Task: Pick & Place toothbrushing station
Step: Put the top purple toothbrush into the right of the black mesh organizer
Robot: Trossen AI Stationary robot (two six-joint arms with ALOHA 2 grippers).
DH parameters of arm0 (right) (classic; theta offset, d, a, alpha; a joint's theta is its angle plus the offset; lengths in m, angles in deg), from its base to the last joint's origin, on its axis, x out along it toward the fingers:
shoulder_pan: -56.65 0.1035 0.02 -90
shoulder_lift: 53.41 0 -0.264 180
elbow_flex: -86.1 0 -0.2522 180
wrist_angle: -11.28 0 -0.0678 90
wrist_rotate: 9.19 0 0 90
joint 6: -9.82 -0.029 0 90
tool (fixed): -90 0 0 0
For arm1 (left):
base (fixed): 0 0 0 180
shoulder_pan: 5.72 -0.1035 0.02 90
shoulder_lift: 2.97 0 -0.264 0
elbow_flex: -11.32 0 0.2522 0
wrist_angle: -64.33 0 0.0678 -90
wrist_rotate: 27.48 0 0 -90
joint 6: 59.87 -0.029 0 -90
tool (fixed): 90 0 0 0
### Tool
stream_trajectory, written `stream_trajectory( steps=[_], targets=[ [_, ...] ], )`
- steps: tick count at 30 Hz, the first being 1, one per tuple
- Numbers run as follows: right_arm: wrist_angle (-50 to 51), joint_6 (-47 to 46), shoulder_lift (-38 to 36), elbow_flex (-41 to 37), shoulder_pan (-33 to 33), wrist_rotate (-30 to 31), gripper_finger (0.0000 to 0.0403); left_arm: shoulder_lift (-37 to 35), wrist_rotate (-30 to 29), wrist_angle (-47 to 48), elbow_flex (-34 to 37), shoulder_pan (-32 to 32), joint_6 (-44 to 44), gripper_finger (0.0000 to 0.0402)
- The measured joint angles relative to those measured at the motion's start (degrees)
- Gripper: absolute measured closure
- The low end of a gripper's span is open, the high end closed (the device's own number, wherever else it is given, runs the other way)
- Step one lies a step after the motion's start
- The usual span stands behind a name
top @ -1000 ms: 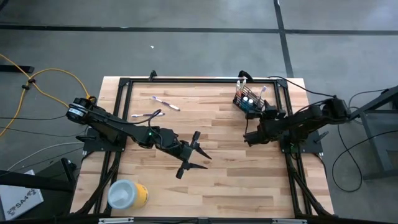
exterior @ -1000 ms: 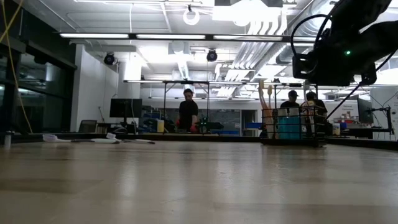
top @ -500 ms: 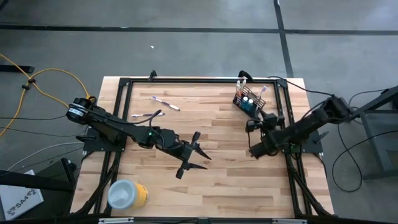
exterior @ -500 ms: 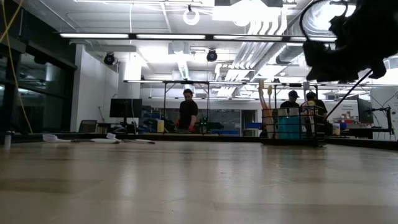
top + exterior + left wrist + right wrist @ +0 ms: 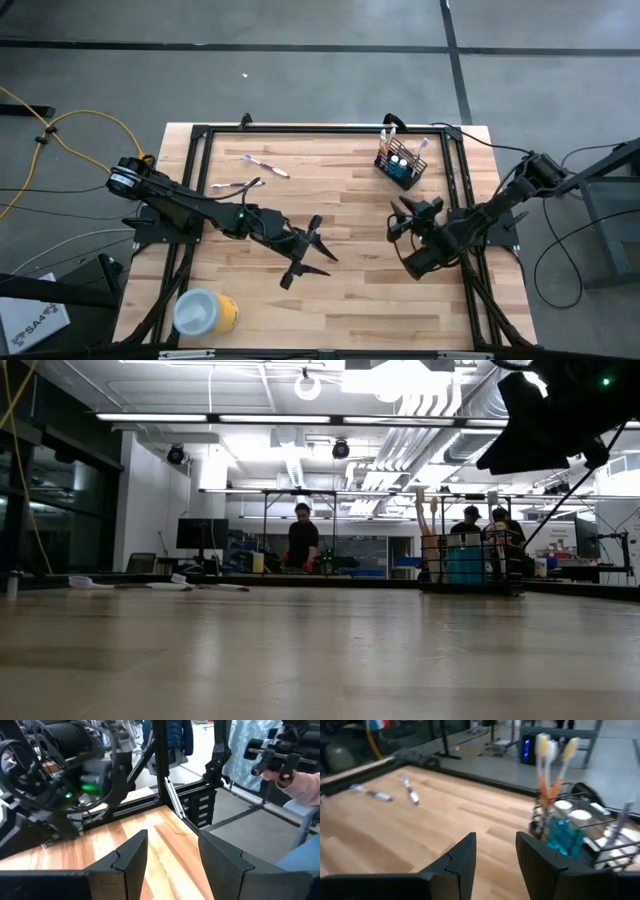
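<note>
- Holder [image 5: 400,163] of toothbrushes and blue tubes stands near the surface's [image 5: 350,290] far right corner.
- Right claw [image 5: 402,218] hovers near it, fingers parted, gripping nothing.
- Left claw [image 5: 322,252] waits mid-surface, partly open and empty.
- Two loose toothbrushes [image 5: 266,165] lie far left.
</note>
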Motion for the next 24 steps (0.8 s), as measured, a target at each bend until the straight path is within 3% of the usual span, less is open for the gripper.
stream_trajectory(
  steps=[11, 19, 24],
  targets=[
    [-29.5, 32.5, 0.0, 0.0, -0.3, -1.1, 0.0272, 0.0, -0.9, 5.2, 0.0, 4.9, 0.2, 0.0232],
    [-37.9, 42.6, 0.7, 0.0, -6.0, -12.6, 0.028, 0.0, -8.6, 5.8, 0.0, 9.3, 3.0, 0.0232],
    [-41.4, 47.3, 1.3, 0.0, -9.9, -15.3, 0.0282, 0.0, -14.6, 6.7, 0.0, 11.0, 3.6, 0.0232]
  ],
)
